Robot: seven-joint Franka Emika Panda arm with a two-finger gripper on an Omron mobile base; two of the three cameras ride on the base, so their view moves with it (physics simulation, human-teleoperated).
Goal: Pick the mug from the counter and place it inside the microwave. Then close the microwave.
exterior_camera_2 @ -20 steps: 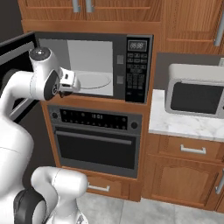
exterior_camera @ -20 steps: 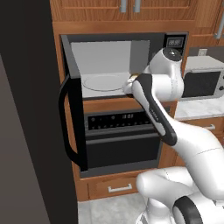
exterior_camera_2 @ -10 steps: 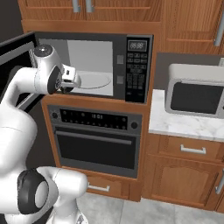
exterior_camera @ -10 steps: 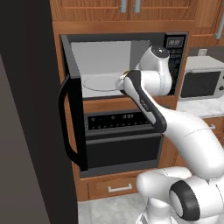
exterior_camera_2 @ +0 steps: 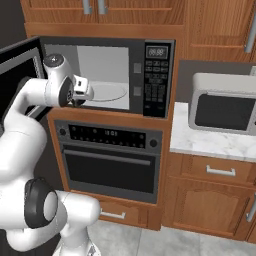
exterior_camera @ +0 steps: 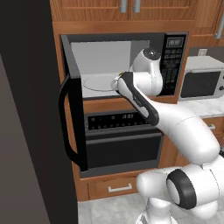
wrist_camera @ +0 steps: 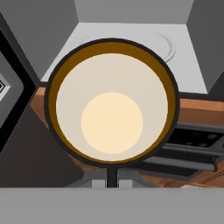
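No lettering can be read; the microwave display and keypad marks are too blurred.

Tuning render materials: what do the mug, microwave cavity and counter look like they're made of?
Mug: likely glazed ceramic; black rim, brown inner lip, cream inside, smooth.
Microwave cavity: flat matte grey, probably painted metal; turntable pale, glass or plastic, unclear.
Counter: white with grey veins, marble look.
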